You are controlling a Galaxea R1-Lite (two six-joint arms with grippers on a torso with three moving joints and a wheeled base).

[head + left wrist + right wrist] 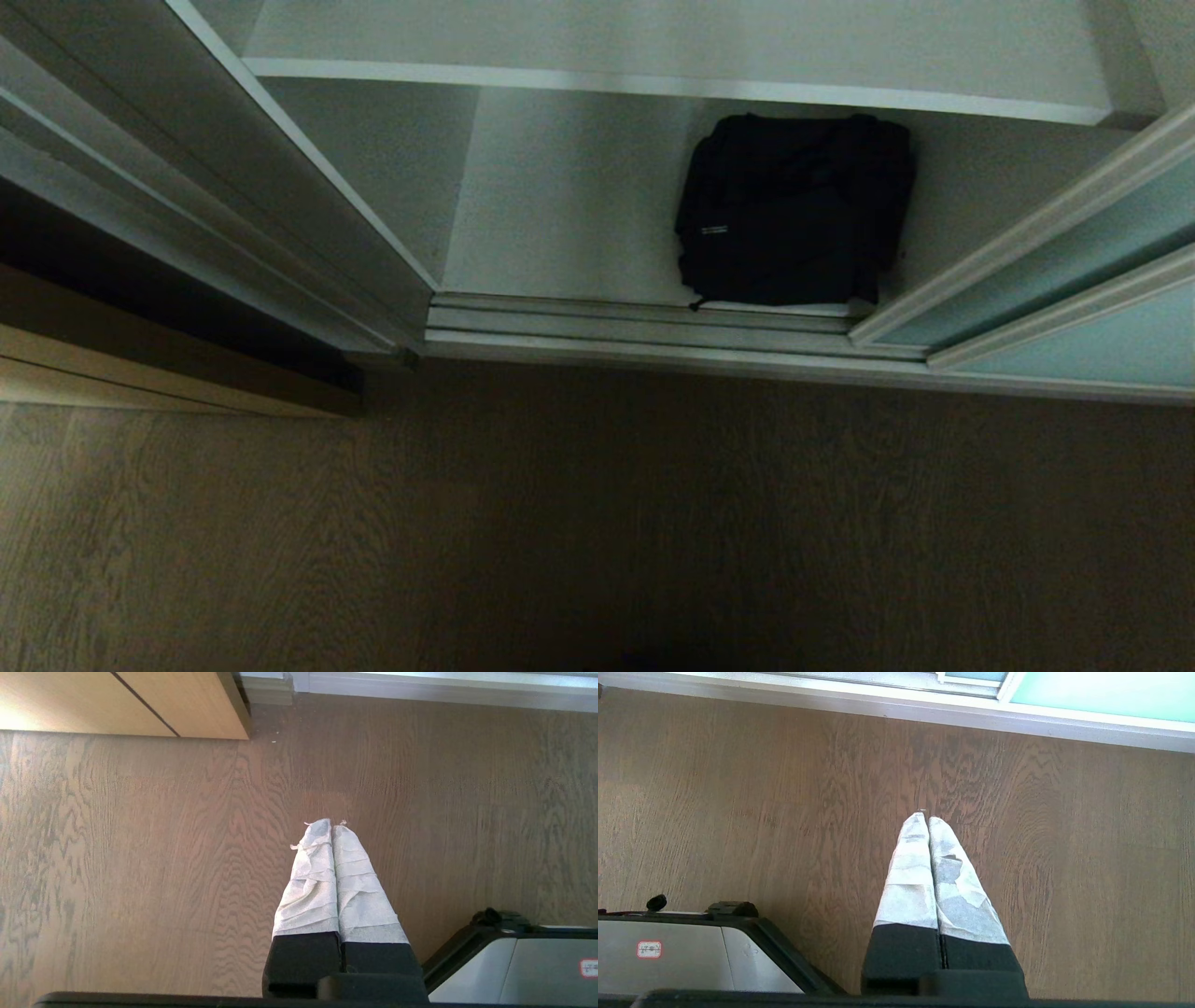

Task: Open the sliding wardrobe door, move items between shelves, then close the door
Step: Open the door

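Note:
The wardrobe stands open in the head view. A soft black bag point(794, 210) lies on the bottom board point(560, 233), near its front edge and to the right. A white shelf point(653, 56) spans the wardrobe above it. The frosted blue-green sliding wardrobe door point(1092, 280) stands pushed to the right; its frame also shows in the right wrist view point(1087, 693). Neither arm appears in the head view. My left gripper point(332, 826) hangs shut and empty over the wooden floor. My right gripper point(924, 819) is likewise shut and empty above the floor. No houndstooth cloth is visible.
Silver floor tracks point(653, 322) run along the wardrobe's front. A light wood panel point(140, 373) stands at the left, also seen in the left wrist view point(140, 704). Wooden floor point(597, 523) stretches in front. Parts of my base point(514, 961) point(691, 952) sit beside each gripper.

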